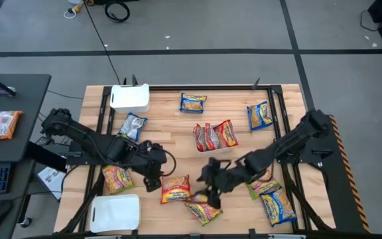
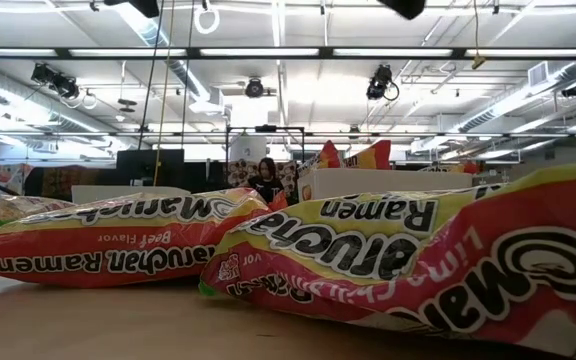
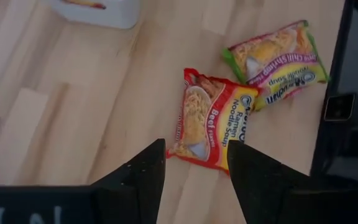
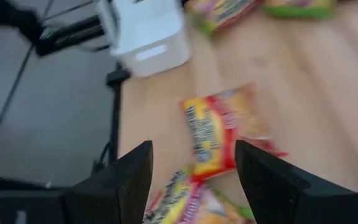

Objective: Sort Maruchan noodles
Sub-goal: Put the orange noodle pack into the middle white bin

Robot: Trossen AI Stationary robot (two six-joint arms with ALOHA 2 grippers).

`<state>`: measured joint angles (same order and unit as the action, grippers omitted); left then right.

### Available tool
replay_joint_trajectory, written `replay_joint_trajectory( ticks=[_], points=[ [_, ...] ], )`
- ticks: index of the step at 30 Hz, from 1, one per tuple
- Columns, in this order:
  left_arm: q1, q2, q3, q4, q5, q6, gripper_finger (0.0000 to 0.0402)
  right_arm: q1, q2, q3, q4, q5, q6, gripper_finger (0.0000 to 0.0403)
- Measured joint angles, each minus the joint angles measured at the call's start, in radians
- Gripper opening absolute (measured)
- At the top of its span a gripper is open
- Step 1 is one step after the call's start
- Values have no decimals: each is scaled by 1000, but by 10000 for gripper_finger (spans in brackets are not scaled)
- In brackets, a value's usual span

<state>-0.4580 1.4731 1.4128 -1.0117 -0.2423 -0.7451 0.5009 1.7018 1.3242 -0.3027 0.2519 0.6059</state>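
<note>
Maruchan noodle packets lie scattered flat on the wooden table. A red beef packet [image 1: 175, 189] [image 3: 207, 121] lies near the front edge, with a lime-chili packet [image 1: 203, 210] [image 3: 275, 59] just beside it. My left gripper [image 1: 152, 174] [image 3: 197, 168] hovers open above the table, left of the red packet. My right gripper [image 1: 211, 184] [image 4: 194, 168] hovers open to the packet's right, with that packet [image 4: 229, 134] ahead of its fingers. In the low view the beef packet [image 2: 118, 245] and the lime-chili packet [image 2: 418, 260] fill the foreground.
White trays stand at the front left [image 1: 117, 212] and the back left [image 1: 130, 97]; a third at the middle [image 1: 211, 147] holds red packets [image 1: 214, 135]. Blue packets [image 1: 132, 126] [image 1: 260, 115], a yellow one [image 1: 193, 102] and others [image 1: 117, 178] [image 1: 278, 204] lie around.
</note>
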Motion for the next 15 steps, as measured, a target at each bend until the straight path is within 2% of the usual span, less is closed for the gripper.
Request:
replay_joint_trajectory(
  ticks=[3,10,15],
  points=[
    [-23,0,0,-13,-1,-62,176,-1,76,69,-25,-41,-17,231],
    [-128,0,0,-142,-77,-157,176,18,253,348,-117,-36,-120,231],
    [-212,0,0,-168,-44,-188,176,33,384,488,-120,-36,-87,231]
  ],
)
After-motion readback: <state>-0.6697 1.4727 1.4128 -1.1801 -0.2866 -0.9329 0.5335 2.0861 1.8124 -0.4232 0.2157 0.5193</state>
